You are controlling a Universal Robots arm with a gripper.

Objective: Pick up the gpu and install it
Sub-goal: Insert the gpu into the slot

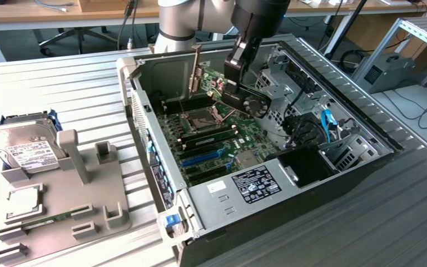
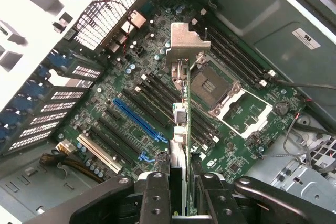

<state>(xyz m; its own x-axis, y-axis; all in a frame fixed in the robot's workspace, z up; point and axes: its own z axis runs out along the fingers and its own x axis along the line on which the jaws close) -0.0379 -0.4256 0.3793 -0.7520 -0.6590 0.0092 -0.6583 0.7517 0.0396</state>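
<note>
My gripper (image 1: 233, 77) is shut on the gpu (image 1: 244, 100) and holds it in the air inside the open computer case (image 1: 362, 130), above the motherboard (image 1: 213, 142). The card's black fan face points toward the exterior camera, and its silver bracket (image 1: 195, 69) stands up at the far end. In the wrist view the gpu (image 2: 181, 124) shows edge-on between my two black fingers (image 2: 156, 195), its bracket (image 2: 185, 45) farthest from me. It hangs over the green motherboard (image 2: 105, 87), beside the blue slot (image 2: 139, 121) and the open CPU socket (image 2: 218, 85).
The case walls (image 1: 143, 105) and drive cage (image 1: 302, 89) close in around the card. Cables (image 1: 324, 125) lie at the case's right side. On the slatted table to the exterior view's left, a grey fixture (image 1: 69, 208) carries a hard drive (image 1: 24, 147), a CPU (image 1: 22, 203) and a RAM stick (image 1: 50, 218).
</note>
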